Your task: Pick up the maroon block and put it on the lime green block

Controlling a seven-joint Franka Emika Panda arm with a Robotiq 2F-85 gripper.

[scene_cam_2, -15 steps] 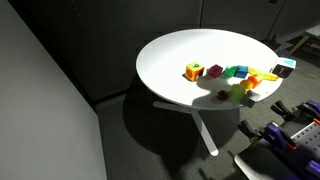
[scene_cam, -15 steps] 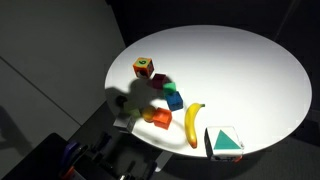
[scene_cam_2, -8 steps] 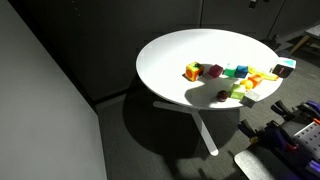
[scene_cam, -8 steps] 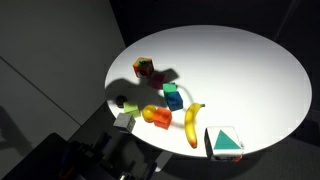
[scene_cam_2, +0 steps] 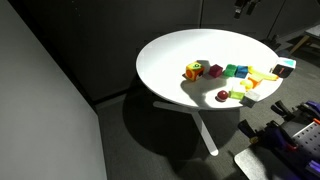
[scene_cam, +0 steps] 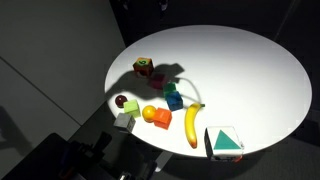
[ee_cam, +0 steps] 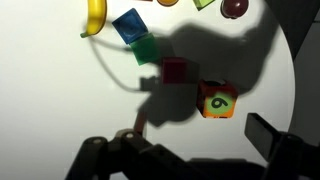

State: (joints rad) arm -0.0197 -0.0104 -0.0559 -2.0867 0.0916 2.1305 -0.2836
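The maroon block (ee_cam: pixel 176 70) sits on the white table in shadow, between the multicoloured cube (ee_cam: pixel 216 100) and the darker green block (ee_cam: pixel 146 48). Both exterior views show it, in one (scene_cam: pixel 159 82) and in one (scene_cam_2: pixel 213 70). The darker green block (scene_cam: pixel 170 90) (scene_cam_2: pixel 231 71) touches the blue cube (ee_cam: pixel 128 25). My gripper (ee_cam: pixel 185 150) is open and empty, high above the table and apart from all the blocks. It shows at the top edge in an exterior view (scene_cam_2: pixel 243 8).
A banana (scene_cam: pixel 192 124), an orange object (scene_cam: pixel 158 117), a dark red apple (scene_cam: pixel 121 101), a pale grey-green cube (scene_cam: pixel 124 121) and a green-and-white box (scene_cam: pixel 224 142) lie near the table's edge (scene_cam: pixel 112 88). The far half of the round table is bare.
The arm has moved down and sideways. Its shadow has shifted and shrunk, uncovering the apple, the pale cube and the orange object. No block has moved.
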